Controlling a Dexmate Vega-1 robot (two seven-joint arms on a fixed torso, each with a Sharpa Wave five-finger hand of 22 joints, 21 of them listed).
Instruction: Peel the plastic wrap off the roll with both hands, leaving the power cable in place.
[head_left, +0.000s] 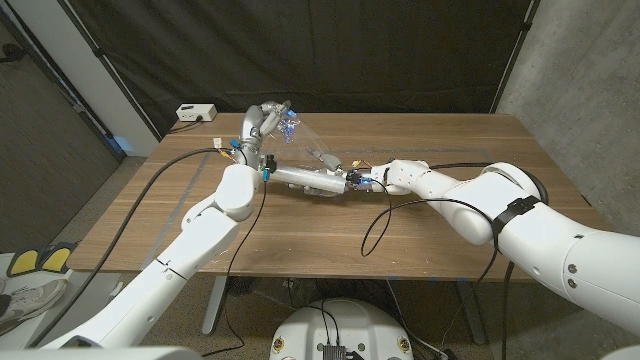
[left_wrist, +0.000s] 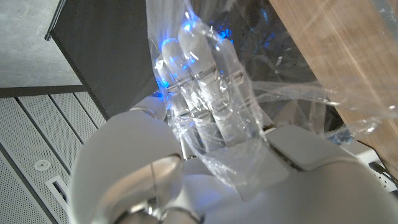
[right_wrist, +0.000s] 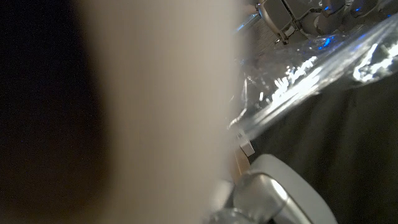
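The roll lies across the middle of the table, and my right hand grips its right end. A sheet of clear plastic wrap stretches from the roll up to my left hand, which is raised over the far part of the table and holds the film. In the left wrist view the plastic wrap is bunched over the fingers of that hand. The right wrist view shows the roll close and blurred, with the taut wrap running towards the left hand. A black cable loops on the table by my right arm.
A white power strip sits at the table's far left corner. Another black cable runs along the left side of the wooden table. Dark curtains hang behind, and a concrete wall stands at the right.
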